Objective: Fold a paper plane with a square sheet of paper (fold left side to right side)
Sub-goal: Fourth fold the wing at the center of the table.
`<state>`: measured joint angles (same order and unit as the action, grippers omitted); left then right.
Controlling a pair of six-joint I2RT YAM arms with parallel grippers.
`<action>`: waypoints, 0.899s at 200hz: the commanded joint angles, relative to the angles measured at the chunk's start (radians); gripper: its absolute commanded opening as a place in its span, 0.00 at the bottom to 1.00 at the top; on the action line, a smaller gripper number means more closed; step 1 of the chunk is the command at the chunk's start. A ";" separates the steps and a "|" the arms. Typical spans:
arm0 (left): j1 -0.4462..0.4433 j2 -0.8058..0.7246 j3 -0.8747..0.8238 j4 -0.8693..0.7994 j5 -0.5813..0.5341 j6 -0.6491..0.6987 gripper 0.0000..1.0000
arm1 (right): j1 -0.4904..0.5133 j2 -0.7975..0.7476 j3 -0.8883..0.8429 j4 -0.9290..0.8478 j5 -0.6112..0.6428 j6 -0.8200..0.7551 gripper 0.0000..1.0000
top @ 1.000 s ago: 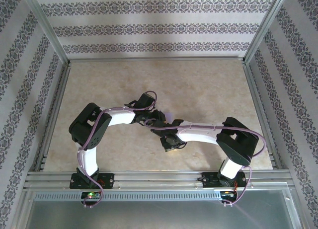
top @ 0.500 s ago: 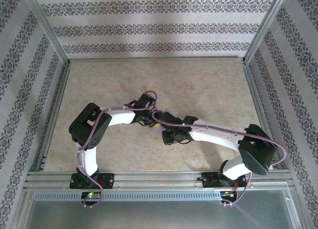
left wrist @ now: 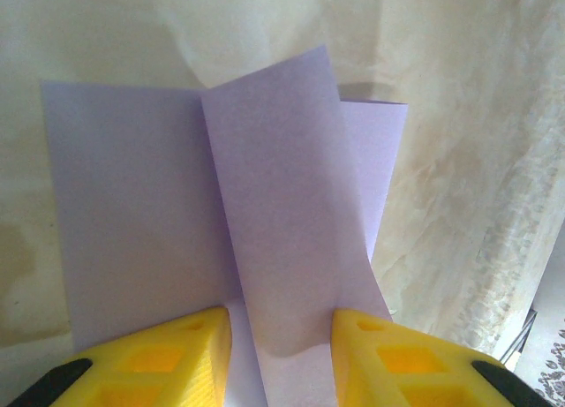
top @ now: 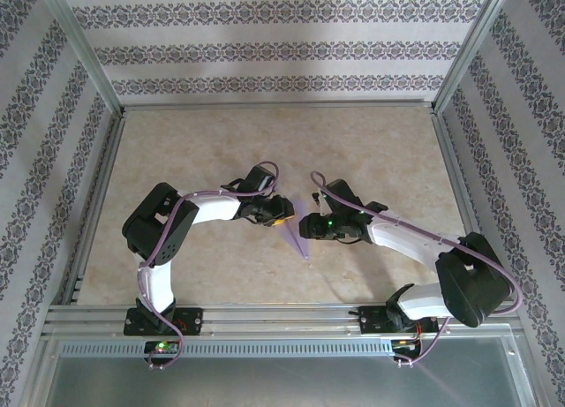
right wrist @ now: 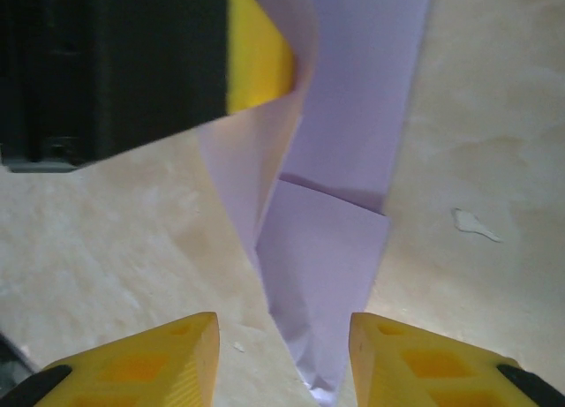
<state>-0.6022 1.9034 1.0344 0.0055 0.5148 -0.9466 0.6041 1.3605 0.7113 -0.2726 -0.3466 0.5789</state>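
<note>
The lavender paper plane (top: 297, 229), a narrow dart with its point toward the arms' bases, lies near the middle of the table (top: 371, 151), between both grippers. The left gripper (left wrist: 281, 323) has its jaws partly apart around a raised flap, probably to keep the fold steady; if they really pinch it cannot be told. The right gripper (right wrist: 282, 332) hovers with jaws apart over the pointed end, holding nothing. Bare tabletop lies open around the paper, and the railed edges are well apart from it.
</note>
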 commanded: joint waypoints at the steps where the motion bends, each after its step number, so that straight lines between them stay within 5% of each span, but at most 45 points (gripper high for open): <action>1: -0.007 0.004 0.007 -0.064 -0.032 0.022 0.36 | -0.003 0.034 0.023 0.062 -0.066 -0.028 0.44; 143: -0.007 0.006 0.007 -0.060 -0.031 0.020 0.36 | -0.023 0.209 0.053 0.177 -0.074 0.026 0.24; 180: -0.007 0.004 0.006 -0.063 -0.032 0.020 0.36 | -0.024 0.200 0.048 0.157 -0.036 0.020 0.06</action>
<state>-0.6022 1.9030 1.0344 0.0055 0.5144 -0.9463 0.5907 1.5635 0.7425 -0.1131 -0.4091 0.6044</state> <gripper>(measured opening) 0.362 0.105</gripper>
